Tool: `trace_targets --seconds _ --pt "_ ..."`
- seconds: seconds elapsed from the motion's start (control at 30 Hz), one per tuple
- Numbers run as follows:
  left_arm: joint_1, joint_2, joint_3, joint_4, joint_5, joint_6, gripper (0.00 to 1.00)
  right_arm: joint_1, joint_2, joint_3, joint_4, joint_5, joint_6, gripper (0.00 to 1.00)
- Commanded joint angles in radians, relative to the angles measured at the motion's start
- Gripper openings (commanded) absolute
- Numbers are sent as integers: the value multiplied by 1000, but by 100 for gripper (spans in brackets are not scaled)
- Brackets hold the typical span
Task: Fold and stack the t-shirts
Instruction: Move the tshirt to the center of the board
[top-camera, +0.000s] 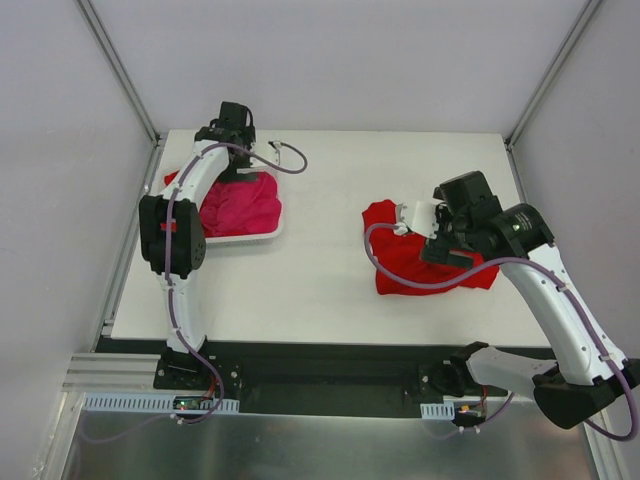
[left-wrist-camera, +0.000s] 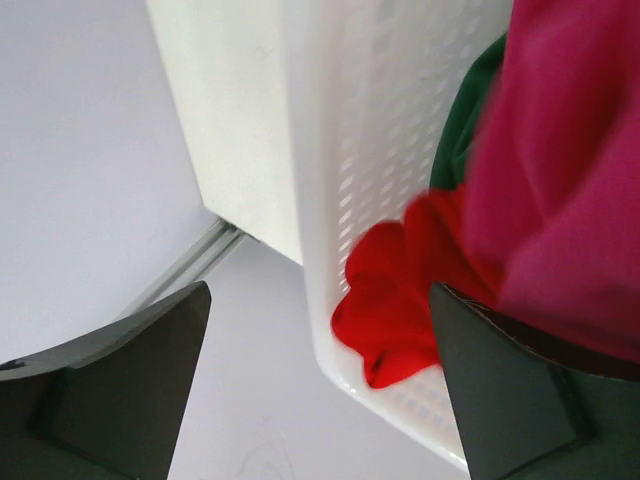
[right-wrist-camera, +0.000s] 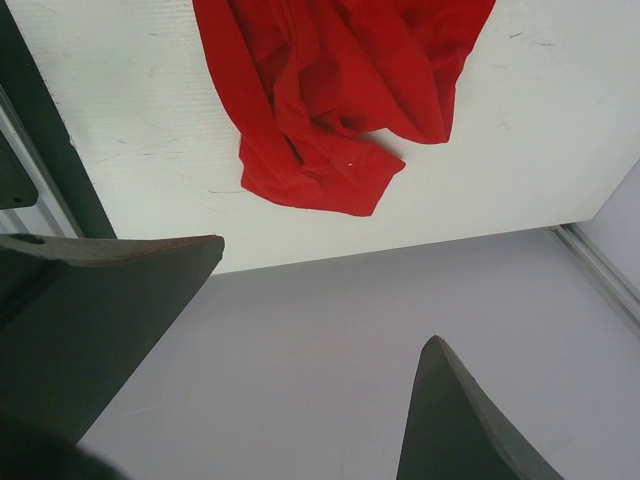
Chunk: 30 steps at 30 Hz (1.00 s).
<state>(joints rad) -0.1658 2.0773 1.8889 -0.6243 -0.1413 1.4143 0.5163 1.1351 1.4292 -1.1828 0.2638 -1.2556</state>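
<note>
Red t-shirt (right-wrist-camera: 330, 100) near right claw (right-wrist-camera: 328, 290)

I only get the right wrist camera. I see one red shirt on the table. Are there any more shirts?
Observer: Yes. A pink shirt lies in a white basket at the far left of the table.
Child: Is the other arm grabbing it?
Observer: No. The left gripper is open at the basket's edge, with pink cloth right beside one finger.
Child: Is anything else in there?
Observer: Another red shirt, bunched against the basket's wall.
</note>
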Motion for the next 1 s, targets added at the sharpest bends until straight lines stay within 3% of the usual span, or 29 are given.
trace_targets --seconds 0.0,0.17,0.3,0.43,0.57,0.77,0.83,0.97 --pt "-12 12 -24 49 -47 48 97 5 -28 0 -35 -17 19 96" --pt "11 -5 -11 184 -142 20 99 7 -35 -1 -38 -23 18 96" --pt "17 -127 -5 195 -130 -54 99 8 -32 -1 -38 -23 9 96" --pt "2 -322 -245 161 -115 -78 99 7 -23 4 -29 -26 7 96" --pt "-38 -506 -376 -27 -44 -190 99 8 -8 5 -26 -31 18 96" --pt "-49 -658 -364 -443 167 -366 99 25 6 -3 -32 -40 38 96" --pt "-51 -674 -398 -526 239 -403 99 31 12 -3 -34 -37 44 96" --pt "-57 -692 -526 -531 282 -426 98 39 11 -4 -60 -46 48 96"
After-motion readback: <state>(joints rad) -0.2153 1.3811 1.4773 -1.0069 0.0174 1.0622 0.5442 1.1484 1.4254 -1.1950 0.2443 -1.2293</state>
